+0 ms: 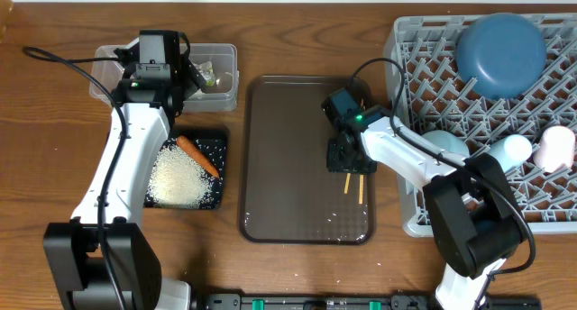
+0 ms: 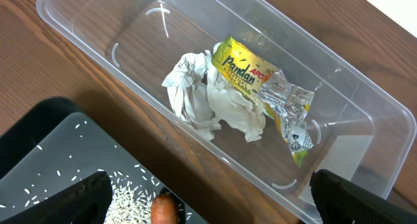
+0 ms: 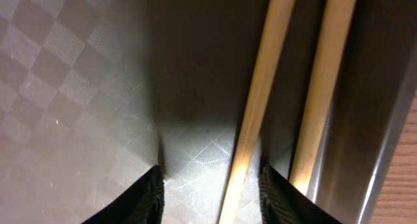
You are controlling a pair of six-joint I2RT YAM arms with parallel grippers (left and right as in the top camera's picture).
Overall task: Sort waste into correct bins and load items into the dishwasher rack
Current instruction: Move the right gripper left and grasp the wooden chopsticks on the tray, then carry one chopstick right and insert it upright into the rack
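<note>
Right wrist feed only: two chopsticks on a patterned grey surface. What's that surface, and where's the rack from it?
Observer: The chopsticks lie on a dark brown serving tray, near its right edge. The grey dishwasher rack stands just beyond that edge.
Operator: Anything in the rack yet?
Observer: Yes. There is a dark-blue bowl at the back, with a light-blue bowl and white cups nearer the front.
</note>
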